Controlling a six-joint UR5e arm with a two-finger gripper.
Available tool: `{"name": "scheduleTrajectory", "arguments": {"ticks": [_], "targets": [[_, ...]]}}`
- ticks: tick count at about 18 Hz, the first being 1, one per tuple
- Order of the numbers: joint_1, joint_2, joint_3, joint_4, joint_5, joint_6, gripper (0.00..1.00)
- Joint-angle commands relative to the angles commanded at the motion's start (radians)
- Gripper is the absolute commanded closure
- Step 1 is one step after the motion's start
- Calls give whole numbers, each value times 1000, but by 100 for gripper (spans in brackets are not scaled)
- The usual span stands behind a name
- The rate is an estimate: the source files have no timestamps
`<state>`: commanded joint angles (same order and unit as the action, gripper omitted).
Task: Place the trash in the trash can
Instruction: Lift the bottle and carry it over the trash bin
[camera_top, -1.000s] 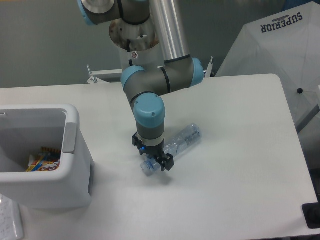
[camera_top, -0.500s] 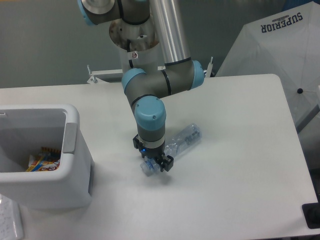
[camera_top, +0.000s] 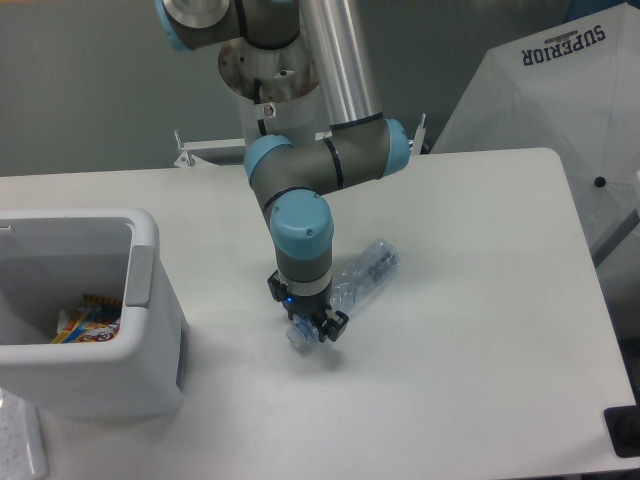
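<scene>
A clear plastic bottle (camera_top: 365, 272) with a blue cap lies on the white table, its cap end pointing down-left. My gripper (camera_top: 312, 328) is shut on the bottle's neck near the cap, and the far end of the bottle looks slightly raised off the table. The white trash can (camera_top: 140, 375) stands at the left edge, well apart from the gripper. Inside it lies the blue-orange snack packet (camera_top: 88, 322), partly hidden by the can's wall.
A white umbrella (camera_top: 560, 110) lettered SUPERIOR leans beyond the table's right rear corner. A black object (camera_top: 624, 432) sits at the front right corner. A metal bracket (camera_top: 205, 150) is at the table's back edge.
The bottle has tilted, its far end shifting slightly up and left, while the gripper closed on the neck and moved a little toward the front.
</scene>
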<state>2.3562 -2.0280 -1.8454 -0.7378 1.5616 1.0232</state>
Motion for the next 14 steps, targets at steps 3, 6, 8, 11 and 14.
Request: {"name": "scheduleTrajectory", "arguments": {"ticks": [3,6,8,11,14], "targets": [[3,20,-2,-2,0,-3,35],[15,43,11,-2,-3,-6,35],[34,80,37,-2,-14,-43,35],[69,144,92,0,-86,-194,35],[90,196,149,14,-150,-323,35]]}}
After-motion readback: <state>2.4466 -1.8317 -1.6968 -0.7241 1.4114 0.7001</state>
